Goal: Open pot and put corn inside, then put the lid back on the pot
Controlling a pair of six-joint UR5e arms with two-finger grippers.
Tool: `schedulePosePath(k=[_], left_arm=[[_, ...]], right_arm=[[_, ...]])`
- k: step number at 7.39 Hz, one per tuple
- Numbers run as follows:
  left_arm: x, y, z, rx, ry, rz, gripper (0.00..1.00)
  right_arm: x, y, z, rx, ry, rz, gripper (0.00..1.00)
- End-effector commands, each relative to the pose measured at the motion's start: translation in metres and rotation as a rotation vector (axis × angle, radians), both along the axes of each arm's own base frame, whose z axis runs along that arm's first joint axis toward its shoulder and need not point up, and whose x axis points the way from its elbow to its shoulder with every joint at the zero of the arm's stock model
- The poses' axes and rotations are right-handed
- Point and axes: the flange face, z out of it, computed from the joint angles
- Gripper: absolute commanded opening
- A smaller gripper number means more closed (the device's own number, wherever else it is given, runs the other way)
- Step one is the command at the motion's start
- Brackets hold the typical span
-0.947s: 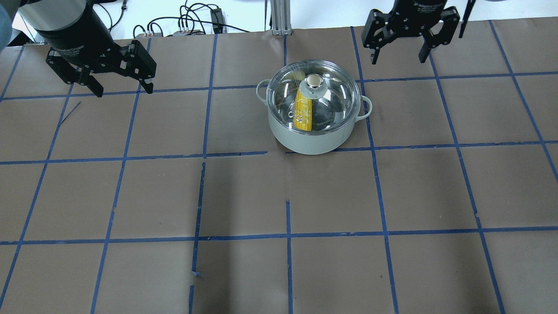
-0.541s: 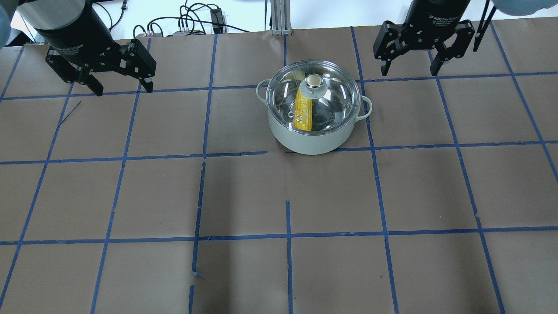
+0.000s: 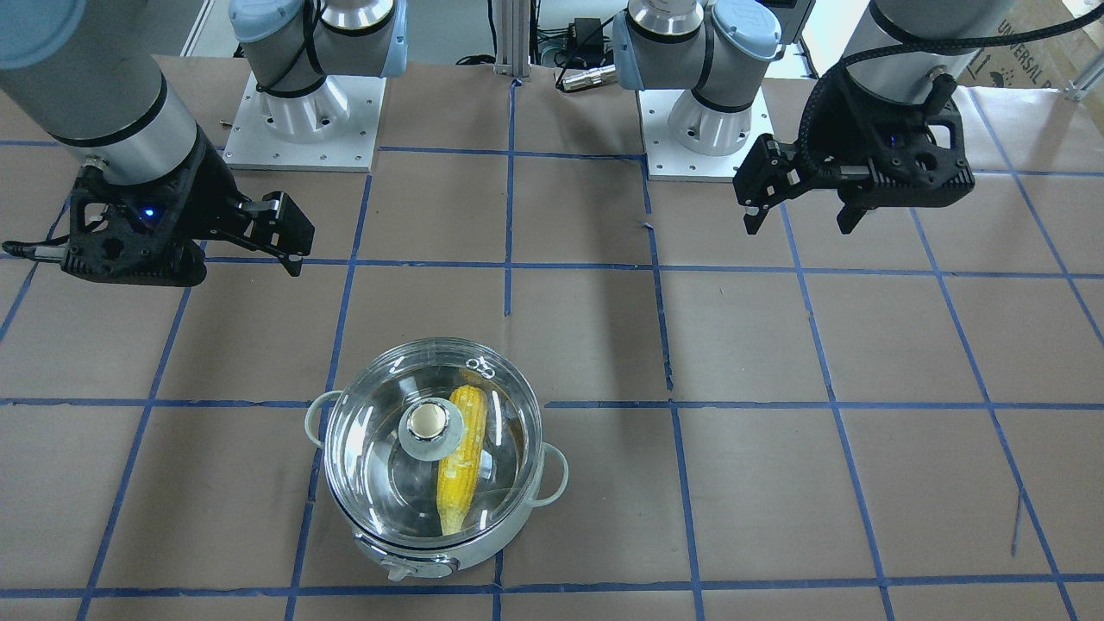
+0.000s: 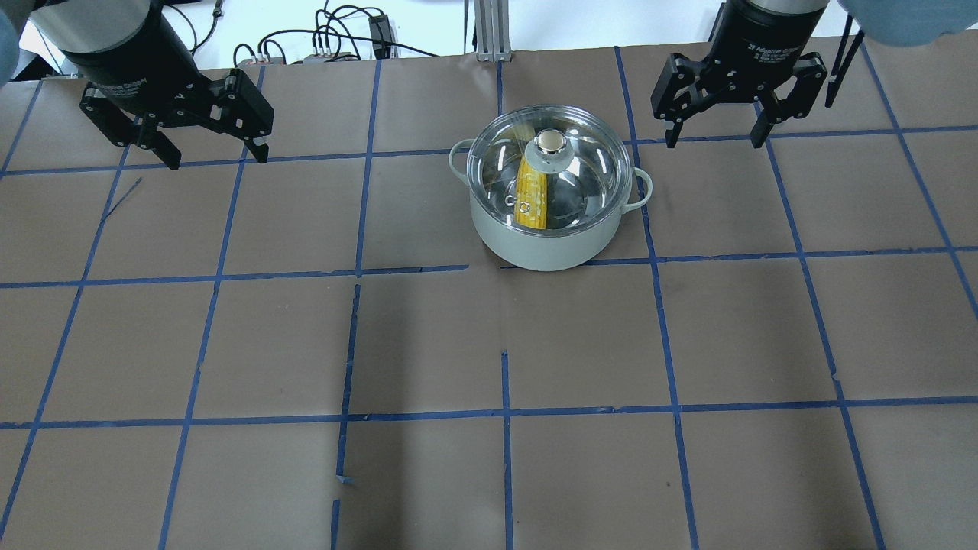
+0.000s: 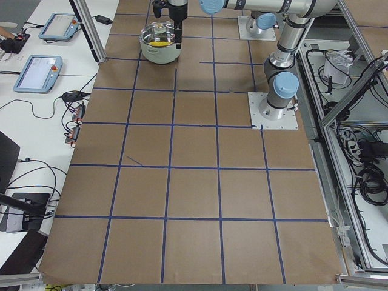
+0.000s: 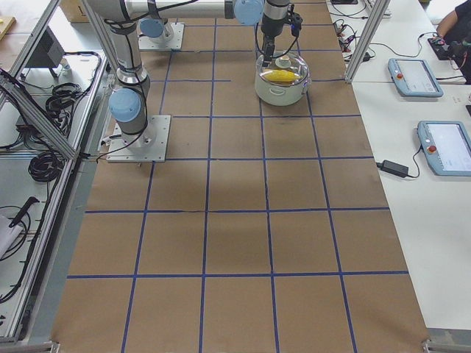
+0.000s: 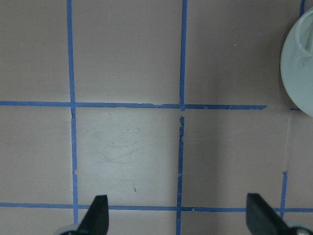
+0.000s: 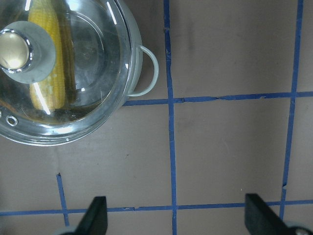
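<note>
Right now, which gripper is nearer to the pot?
Right. The right gripper hangs open a little to the right of the pot and beyond it; the left gripper, also open, is much farther off on the pot's left.

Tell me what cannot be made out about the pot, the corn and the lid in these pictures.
- Overhead view: the knob partly covers the far end of the corn.
- Left wrist view: the right edge cuts off the pot; only a bit of its wall shows.
- Right wrist view: the top and left edges cut off the lid.
- Both side views: the pot and what is inside are too small for detail.
</note>
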Motion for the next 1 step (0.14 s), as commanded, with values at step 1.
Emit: schedulePosePath(k=[1], left_arm=[[0.0002, 0.0014, 0.0000, 0.000, -0.003, 0.000, 1.00]], right_arm=[[0.0001, 0.0031, 0.0004, -0.003, -0.001, -0.001, 1.00]])
